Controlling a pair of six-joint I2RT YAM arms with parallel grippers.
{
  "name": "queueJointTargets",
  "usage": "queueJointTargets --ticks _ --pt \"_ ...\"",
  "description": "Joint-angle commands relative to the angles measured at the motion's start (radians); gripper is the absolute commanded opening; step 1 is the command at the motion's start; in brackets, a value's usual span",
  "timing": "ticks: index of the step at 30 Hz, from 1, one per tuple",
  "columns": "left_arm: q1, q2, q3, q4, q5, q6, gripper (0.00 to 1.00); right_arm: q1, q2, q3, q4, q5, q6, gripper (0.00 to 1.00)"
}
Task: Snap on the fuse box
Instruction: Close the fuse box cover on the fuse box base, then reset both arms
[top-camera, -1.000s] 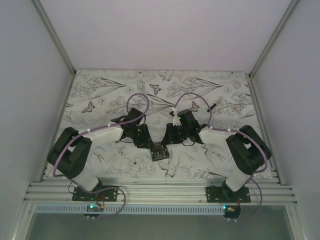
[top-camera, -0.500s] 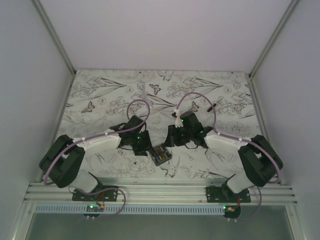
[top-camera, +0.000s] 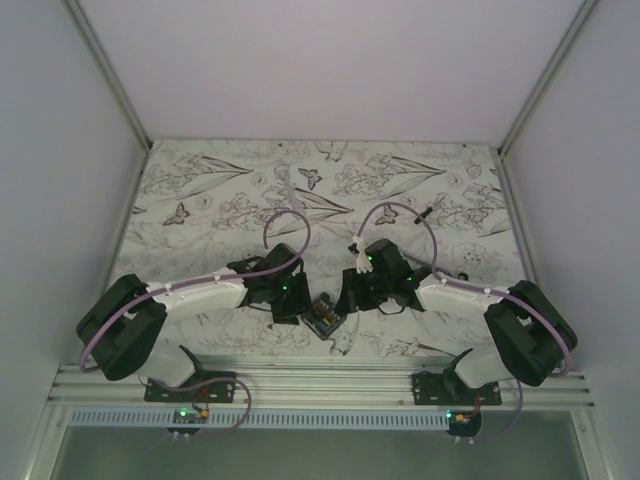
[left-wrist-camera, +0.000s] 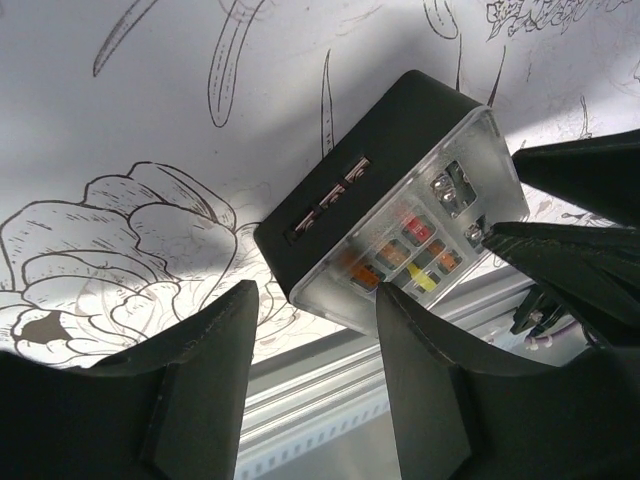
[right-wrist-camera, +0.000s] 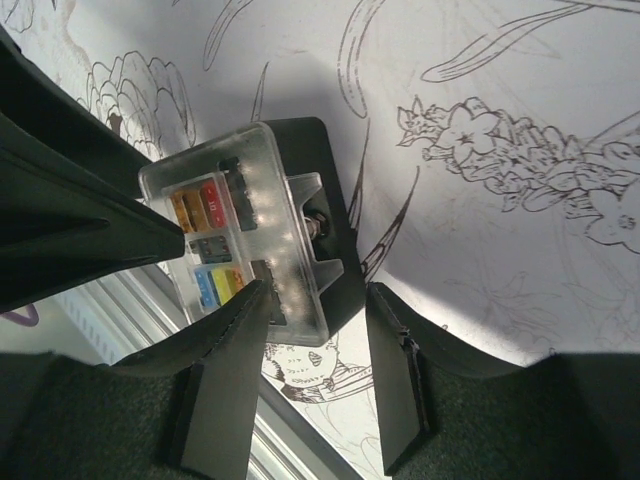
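The fuse box (top-camera: 322, 315) is a black base under a clear lid, with orange, red and yellow fuses showing through. It lies on the flowered table cover between my two grippers, close to the near edge. My left gripper (left-wrist-camera: 315, 295) is open, and the fuse box (left-wrist-camera: 390, 200) sits just past its fingertips, near the right one. My right gripper (right-wrist-camera: 318, 295) is open around the near corner of the fuse box (right-wrist-camera: 250, 230). One finger (right-wrist-camera: 225, 350) lies against the lid and the other stands apart.
An aluminium rail (top-camera: 320, 380) runs along the near table edge just below the box. A short black stick-like piece (top-camera: 425, 213) lies at the back right. White walls close in the table on the left, right and back.
Both arms have moved toward the near edge, bringing the box a little nearer. Both pairs of jaws have widened and let go of the box.
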Motion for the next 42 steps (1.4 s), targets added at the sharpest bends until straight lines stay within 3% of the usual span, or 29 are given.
queueJointTargets --ticks 1,9,18,21,24,31,32,34,39,42 --pt "-0.014 0.018 0.0 -0.043 -0.045 -0.014 0.52 0.027 0.009 -0.002 0.027 -0.03 0.012 0.48" --pt "-0.011 0.125 0.009 -0.042 -0.05 -0.018 0.4 0.059 0.112 0.002 0.003 -0.027 -0.005 0.4" --pt "0.097 0.157 0.068 -0.042 -0.055 0.062 0.39 0.078 0.159 0.097 0.031 0.032 -0.012 0.38" --pt "0.153 0.163 0.118 -0.047 -0.047 0.104 0.41 0.077 0.124 0.138 0.018 0.098 -0.013 0.42" --pt "0.188 0.141 0.157 -0.062 -0.044 0.149 0.47 0.063 0.067 0.164 -0.01 0.207 -0.023 0.48" --pt "0.259 -0.04 0.18 -0.157 -0.173 0.236 0.82 -0.12 -0.09 0.175 -0.035 0.398 -0.079 0.75" --pt "0.267 -0.07 0.178 -0.169 -0.209 0.247 0.87 -0.153 -0.106 0.175 -0.035 0.432 -0.085 0.8" --pt "0.302 -0.131 0.168 -0.202 -0.285 0.273 0.96 -0.221 -0.137 0.172 -0.036 0.512 -0.1 0.99" --pt "0.445 -0.298 0.097 -0.215 -0.456 0.342 1.0 -0.343 -0.167 0.142 0.032 0.726 -0.158 1.0" --pt "0.521 -0.349 0.056 -0.203 -0.598 0.389 1.0 -0.38 -0.175 0.074 0.159 0.869 -0.198 1.0"
